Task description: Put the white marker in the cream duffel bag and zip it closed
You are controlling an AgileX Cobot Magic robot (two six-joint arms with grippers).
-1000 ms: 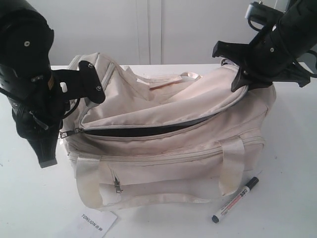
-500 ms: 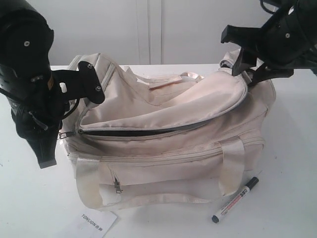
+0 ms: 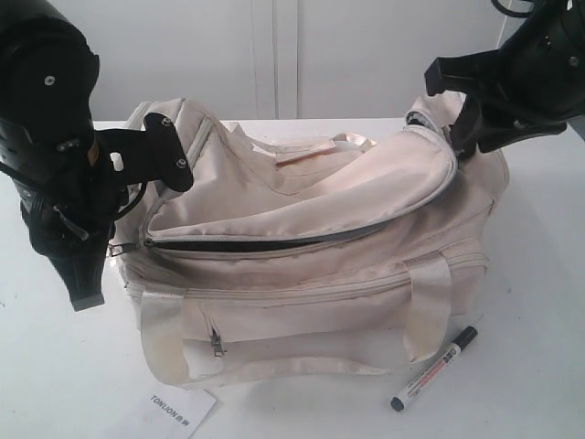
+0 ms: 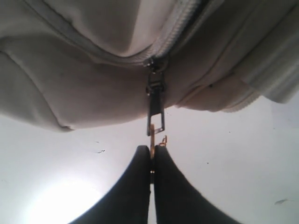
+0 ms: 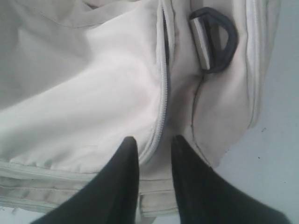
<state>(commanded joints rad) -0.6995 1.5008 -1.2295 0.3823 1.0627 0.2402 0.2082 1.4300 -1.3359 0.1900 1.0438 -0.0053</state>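
Note:
The cream duffel bag [image 3: 302,210] lies on the white table, its curved zipper showing a narrow dark slit [image 3: 247,244] along the front. The white marker [image 3: 435,369] rests on the table by the bag's front right corner. My left gripper [image 4: 153,150] is shut on the metal zipper pull [image 4: 155,116] at the bag's left end. Above the bag's right end hovers my right gripper [image 3: 448,105], open; in the right wrist view its jaws [image 5: 153,140] stand apart over the zipper seam [image 5: 162,93] and hold nothing.
A white paper tag [image 3: 178,407] lies on the table in front of the bag's left corner. A black D-ring [image 5: 212,39] sits on the bag's right end near my right gripper. Satin strap handles [image 3: 430,302] hang down the bag's front.
My right gripper let go of the bag's top flap, opened, and rose up and to the right. The flap dropped and the zipper gap narrowed. The left arm stayed put.

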